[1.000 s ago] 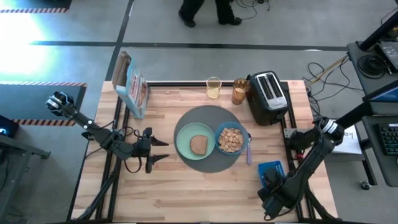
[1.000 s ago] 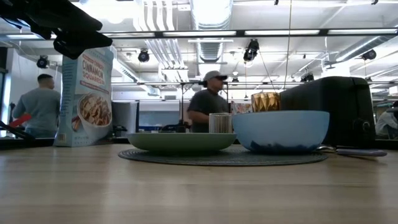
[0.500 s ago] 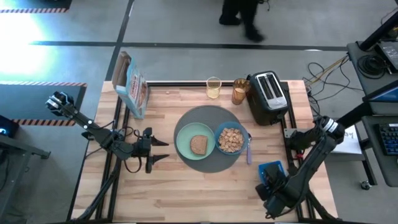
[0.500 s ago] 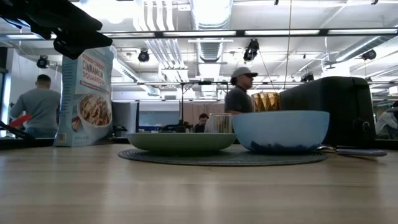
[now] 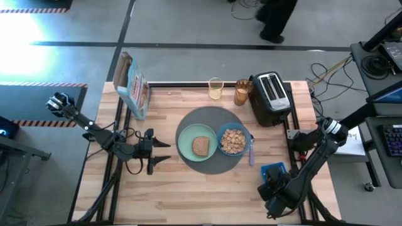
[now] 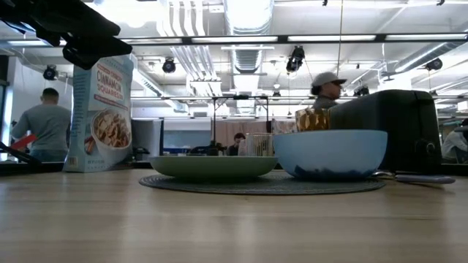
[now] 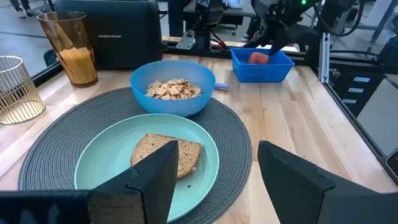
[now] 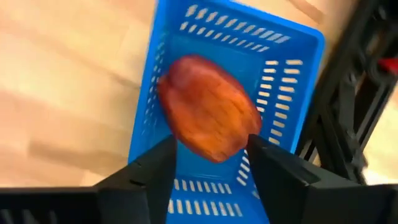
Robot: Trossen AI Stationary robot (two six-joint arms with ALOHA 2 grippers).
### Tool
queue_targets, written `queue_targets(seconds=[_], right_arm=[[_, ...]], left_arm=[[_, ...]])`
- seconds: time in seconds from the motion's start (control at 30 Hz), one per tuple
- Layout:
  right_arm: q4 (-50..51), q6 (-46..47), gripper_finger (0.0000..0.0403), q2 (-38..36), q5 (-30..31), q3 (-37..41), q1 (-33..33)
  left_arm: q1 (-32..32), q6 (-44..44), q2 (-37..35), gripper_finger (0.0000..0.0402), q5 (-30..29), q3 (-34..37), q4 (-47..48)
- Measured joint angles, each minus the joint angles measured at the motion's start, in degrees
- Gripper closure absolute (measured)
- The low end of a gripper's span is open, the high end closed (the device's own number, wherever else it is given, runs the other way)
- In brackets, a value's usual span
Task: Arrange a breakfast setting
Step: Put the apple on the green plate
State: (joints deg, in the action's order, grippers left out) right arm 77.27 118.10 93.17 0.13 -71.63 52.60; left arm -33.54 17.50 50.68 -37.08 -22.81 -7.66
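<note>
- A wooden table [image 5: 188, 188] carries a grey mat [image 5: 210, 116] with toast [image 5: 201, 145] on a green plate [image 5: 188, 141] and a bowl [image 5: 233, 140] of cereal.
- The right gripper [image 8: 208, 165] hovers with fingers apart over the red fruit [image 8: 208, 124] in a blue basket [image 8: 292, 68]; judging by this, the fruit has just been released into the basket, and the gripper needs to withdraw next.
- The left gripper [image 7: 214, 171] waits open beside the mat.

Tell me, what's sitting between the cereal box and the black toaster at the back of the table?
Two glasses: a clear glass and an amber glass, between the cereal box and toaster, clearest in the high view.

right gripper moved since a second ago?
Yes, slightly. In the high view the right gripper has edged up the picture toward the blue basket, with the toaster fixed.
</note>
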Motion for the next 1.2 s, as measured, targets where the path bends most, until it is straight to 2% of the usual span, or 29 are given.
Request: queue_targets(seconds=[0.1,0.2,0.33,0.6,0.77,0.97,1.1,1.2], right_arm=[[-1.43,-10.15,0.0202,0.00,-0.47,0.58,0.00],[-1.50,-18.97,0.0193,0.00,1.69,0.69,-0.10],[-1.51,-25.05,0.0188,0.00,2.95,1.33,-0.59],[-2.80,-21.66,0.0164,-0.03,2.49,5.85,-1.16],[-6.47,-20.63,0.0163,-0.06,2.46,8.24,-1.16],[-7.11,-20.31,0.0163,-0.11,-0.32,7.41,-1.20],[-7.48,-21.42,0.0163,-0.11,0.32,6.20,-1.20],[-7.44,-17.94,0.0163,-0.11,0.31,6.11,-1.27]], left_arm=[[0.00,0.00,0.00,0.0196,0.00,0.00,0.00],[0.00,0.00,0.00,0.0196,0.00,0.00,0.00],[0.00,0.00,0.00,0.0196,0.00,0.00,0.00],[0.00,-0.02,0.00,0.0196,0.00,0.00,0.00],[0.00,0.13,0.00,0.0196,0.00,0.00,0.02],[0.00,0.13,0.00,0.0196,0.00,0.00,0.02],[0.00,0.13,0.00,0.0196,0.00,0.00,0.01],[0.00,0.13,0.00,0.0196,0.00,0.00,0.02]])
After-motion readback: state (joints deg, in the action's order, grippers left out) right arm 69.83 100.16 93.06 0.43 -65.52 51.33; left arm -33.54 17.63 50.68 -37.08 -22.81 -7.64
